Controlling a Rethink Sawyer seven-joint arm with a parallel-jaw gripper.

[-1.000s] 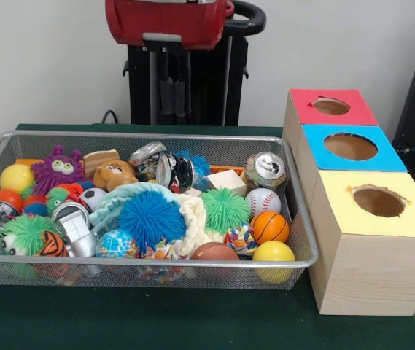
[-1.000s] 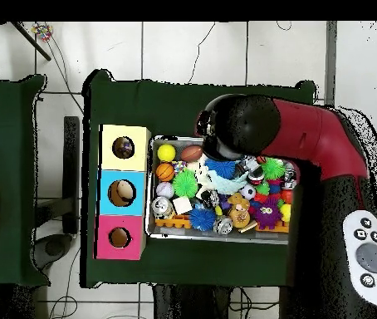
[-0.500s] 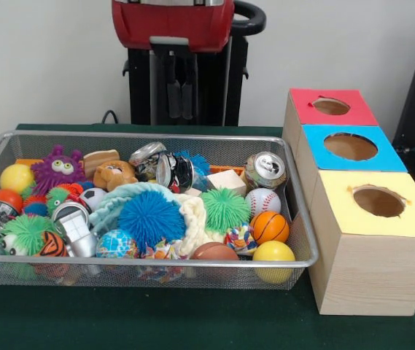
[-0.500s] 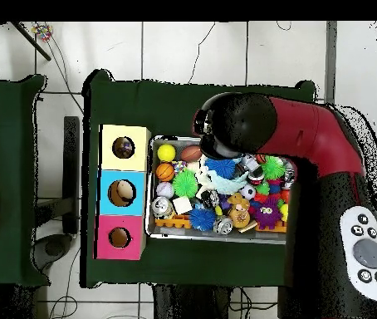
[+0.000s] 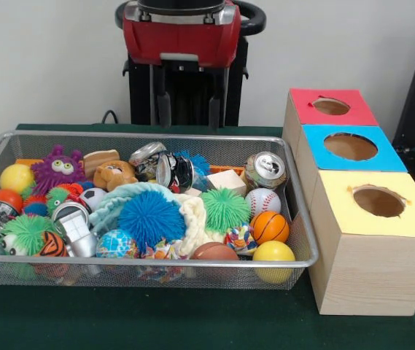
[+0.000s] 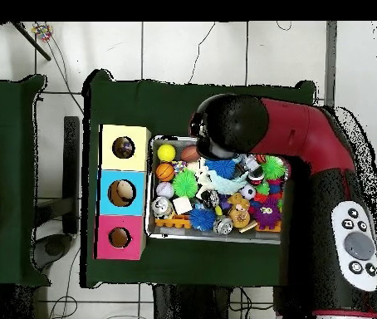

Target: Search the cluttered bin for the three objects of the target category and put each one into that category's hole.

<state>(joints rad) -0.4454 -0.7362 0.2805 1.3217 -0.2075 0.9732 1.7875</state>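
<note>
The wire mesh bin (image 5: 149, 260) sits on the green table, full of toys. One flecked rope bundle (image 5: 240, 238) lies near the bin's right front, beside an orange basketball. A second rope bundle (image 5: 159, 251) lies at the front rim, between a globe ball and a brown football. I see no third bundle. The yellow-topped box's hole (image 5: 378, 201) is right of the bin; it also shows in the overhead view (image 6: 123, 147). My gripper (image 5: 189, 111) hangs above the bin's far side, fingers apart and empty. In the overhead view the arm (image 6: 233, 125) hides it.
Blue-topped (image 5: 351, 146) and red-topped (image 5: 331, 106) boxes stand behind the yellow one. The bin also holds spiky balls (image 5: 151, 219), a cream knitted cloth (image 5: 194, 219), drink cans (image 5: 266, 169), a baseball (image 5: 262, 201), a yellow ball (image 5: 273, 252) and a purple spiky toy (image 5: 57, 168).
The gripper head has come lower and shifted a little right in the front view. Its fingers stand wider apart than before. The toys have not moved.
</note>
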